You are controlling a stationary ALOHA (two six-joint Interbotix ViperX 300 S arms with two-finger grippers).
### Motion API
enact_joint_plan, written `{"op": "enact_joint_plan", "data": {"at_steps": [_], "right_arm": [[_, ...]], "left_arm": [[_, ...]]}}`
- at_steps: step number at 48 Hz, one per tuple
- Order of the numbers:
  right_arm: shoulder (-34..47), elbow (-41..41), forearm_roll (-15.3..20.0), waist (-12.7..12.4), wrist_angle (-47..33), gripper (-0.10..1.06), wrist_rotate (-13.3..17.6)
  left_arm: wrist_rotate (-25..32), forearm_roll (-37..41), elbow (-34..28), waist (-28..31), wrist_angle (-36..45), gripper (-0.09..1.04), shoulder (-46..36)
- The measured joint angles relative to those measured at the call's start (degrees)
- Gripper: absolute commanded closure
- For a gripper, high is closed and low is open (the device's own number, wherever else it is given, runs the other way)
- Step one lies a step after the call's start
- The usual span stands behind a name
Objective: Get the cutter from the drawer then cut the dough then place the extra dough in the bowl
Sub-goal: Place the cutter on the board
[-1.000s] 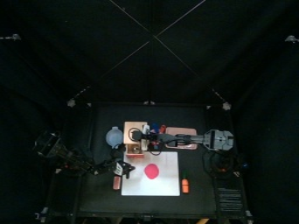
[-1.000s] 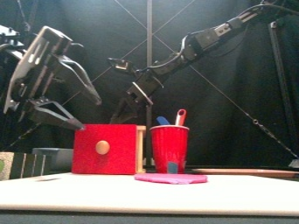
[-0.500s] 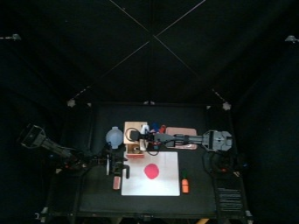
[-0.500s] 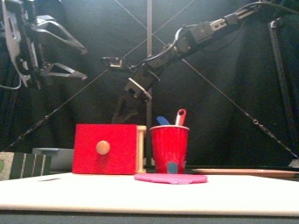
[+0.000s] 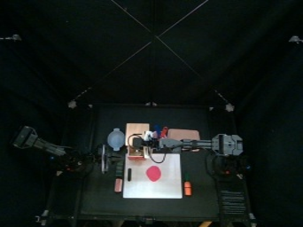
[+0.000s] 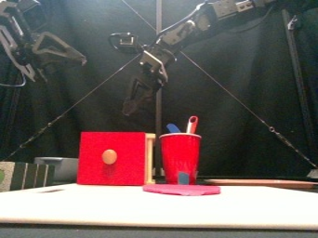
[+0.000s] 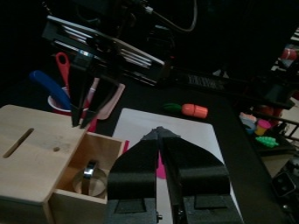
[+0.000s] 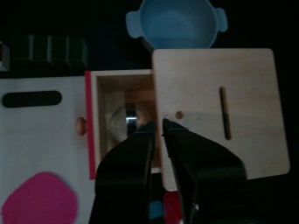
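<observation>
The pale wooden box (image 5: pixel 137 135) stands at the back left of the white board (image 5: pixel 166 182), its red drawer front (image 6: pixel 114 159) pulled out. The round metal cutter (image 8: pixel 128 115) lies in the drawer, also seen as the cutter (image 7: pixel 90 176) in the left wrist view. My right gripper (image 8: pixel 159 131) hangs over the drawer, open and holding nothing. My left gripper (image 7: pixel 160 134) is raised left of the box, shut and empty. A red dough disc (image 5: pixel 151 173) lies on the board. The blue-grey bowl (image 8: pixel 176 21) sits left of the box.
A red cup (image 6: pixel 180 156) with a blue and a red toy knife stands right of the box. An orange toy food (image 5: pixel 186 188) lies by the board's right front edge, and another small toy (image 5: pixel 119 184) by its left front edge.
My left arm has drawn back to the left and upward and its jaws have come together. My right gripper has risen a little over the drawer and its jaws have parted.
</observation>
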Motion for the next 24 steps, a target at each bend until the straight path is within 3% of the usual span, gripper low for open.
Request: {"op": "enact_joint_plan", "data": {"at_steps": [24], "right_arm": [[4.8,-2.0,-0.3,-0.2,0.1,0.12,-0.7]], "left_arm": [[-0.4,4.0,0.6,1.4,0.2,0.6,0.0]]}}
